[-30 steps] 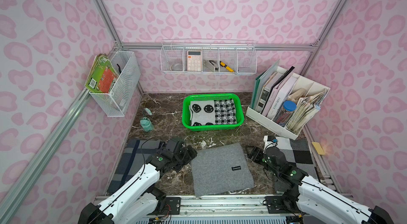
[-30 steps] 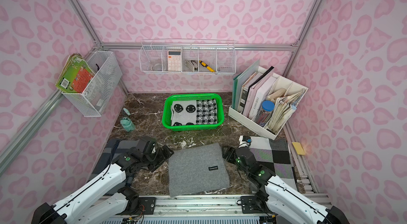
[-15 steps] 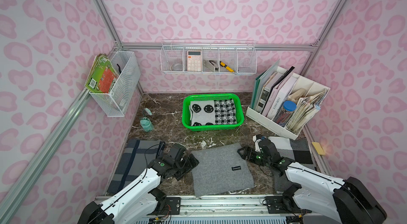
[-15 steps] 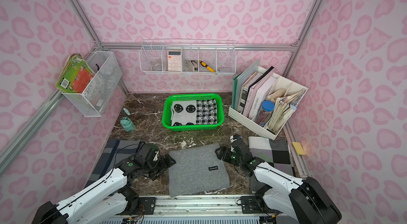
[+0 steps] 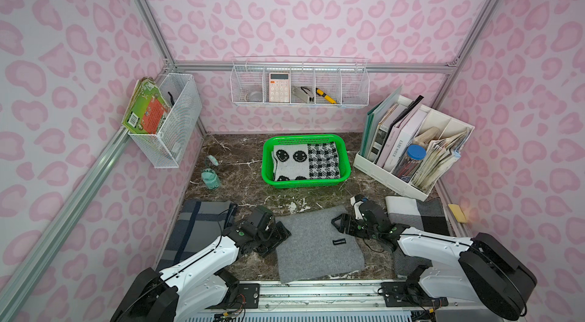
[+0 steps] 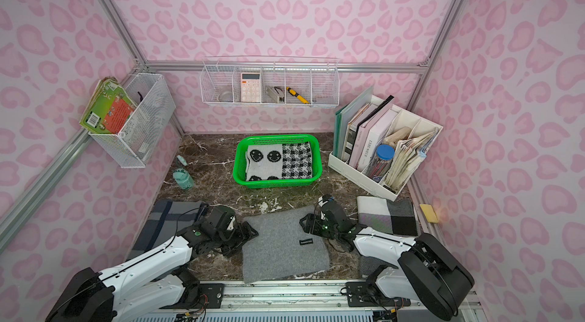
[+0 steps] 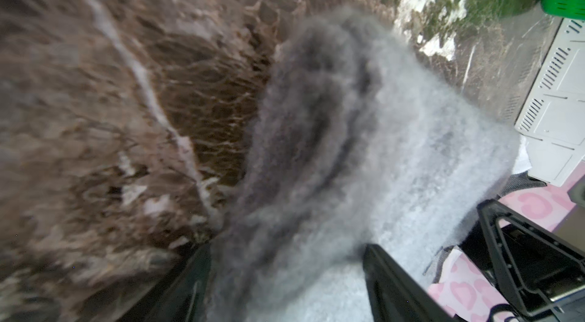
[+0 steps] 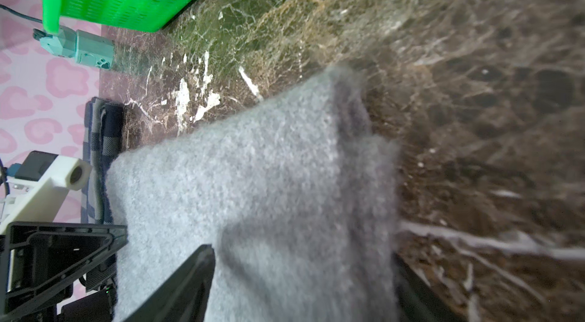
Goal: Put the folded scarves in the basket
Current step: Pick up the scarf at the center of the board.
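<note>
Nearest me, the grey folded scarf (image 5: 316,243) lies flat at the near edge of the table (image 5: 247,174), not yet lifted. The left gripper (image 5: 281,236) is at its left edge and the right gripper (image 5: 337,225) at its right, each with jaws apart astride the wool rather than pinched down. Farther back, well apart, the green basket (image 5: 345,165) already holds a smiley scarf (image 5: 289,162) beside a checked one (image 5: 324,163), so I judge the grasp, carry and drop all remain.

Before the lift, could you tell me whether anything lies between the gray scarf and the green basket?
Nothing visible: only bare marble tabletop separates the gray scarf from the green basket. Inside, a smiley scarf and a checked scarf already cover its floor.
</note>
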`<state>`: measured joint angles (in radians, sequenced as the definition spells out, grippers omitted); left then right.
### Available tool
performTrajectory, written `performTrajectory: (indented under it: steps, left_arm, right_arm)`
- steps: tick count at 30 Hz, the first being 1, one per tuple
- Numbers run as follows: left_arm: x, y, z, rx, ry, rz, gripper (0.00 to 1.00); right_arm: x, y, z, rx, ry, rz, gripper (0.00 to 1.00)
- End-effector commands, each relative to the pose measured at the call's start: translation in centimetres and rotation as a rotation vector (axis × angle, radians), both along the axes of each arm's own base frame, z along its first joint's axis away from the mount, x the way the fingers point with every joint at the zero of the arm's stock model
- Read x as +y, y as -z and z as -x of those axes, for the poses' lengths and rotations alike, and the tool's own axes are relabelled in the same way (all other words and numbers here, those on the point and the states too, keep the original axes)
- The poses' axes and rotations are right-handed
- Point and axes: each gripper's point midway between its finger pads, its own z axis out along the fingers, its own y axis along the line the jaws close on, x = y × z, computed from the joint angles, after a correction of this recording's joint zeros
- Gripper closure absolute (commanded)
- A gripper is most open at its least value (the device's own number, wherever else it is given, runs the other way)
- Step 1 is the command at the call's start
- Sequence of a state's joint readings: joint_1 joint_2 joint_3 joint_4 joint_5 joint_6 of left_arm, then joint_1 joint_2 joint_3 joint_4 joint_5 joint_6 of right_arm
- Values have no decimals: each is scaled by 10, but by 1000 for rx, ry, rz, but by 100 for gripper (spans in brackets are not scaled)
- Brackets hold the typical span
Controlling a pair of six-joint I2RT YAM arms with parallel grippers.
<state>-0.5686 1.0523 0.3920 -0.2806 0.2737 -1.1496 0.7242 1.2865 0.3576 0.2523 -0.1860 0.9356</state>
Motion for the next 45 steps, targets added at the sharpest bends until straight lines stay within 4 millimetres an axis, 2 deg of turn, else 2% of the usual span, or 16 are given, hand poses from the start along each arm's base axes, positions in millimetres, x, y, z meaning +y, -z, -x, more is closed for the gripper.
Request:
performTrajectory:
  steps: [1, 5, 8, 10, 12, 14, 15, 16, 17, 24, 31, 36, 45]
  left_arm:
    - [4, 9, 3, 21, -4, -24, 22]
    - [-1, 11, 3, 20, 13, -7, 26]
    - [-1, 11, 0, 13, 20, -12, 37]
    - [-4, 8, -2, 1, 26, -5, 48]
    - [-7, 2, -5, -21, 41, 5, 67]
    - [-8, -5, -8, -46, 56, 7, 81]
    - [-8, -9, -9, -59, 64, 3, 90]
    - [-8, -13, -10, -70, 73, -1, 97]
    - [-8, -19, -11, -87, 82, -1, 100]
    - [-4, -73, -17, -255, 159, -26, 100]
    - [-3, -117, -40, -398, 195, -91, 100]
    - [-5, -142, -67, -457, 202, -146, 100]
    - [-4, -183, -129, -528, 184, -129, 100]
  right_arm:
    - [-8, 18, 10, 63, 17, 50, 21]
    - [-2, 21, 12, 71, -3, 60, 27]
    - [2, 21, 13, 69, -9, 57, 37]
    - [4, 19, 14, 63, -13, 53, 51]
    - [5, 15, 13, 50, -12, 50, 71]
    - [6, 8, 12, 23, -9, 42, 90]
    - [7, 2, 12, 2, -10, 33, 97]
    - [7, -3, 11, -18, -9, 24, 100]
    - [8, -11, 11, -47, -10, 10, 100]
    - [1, -66, 5, -228, 44, -82, 100]
    - [-8, -124, -15, -384, 117, -88, 100]
    - [-14, -156, -37, -453, 156, -82, 100]
    - [-17, -190, -89, -507, 162, -1, 100]
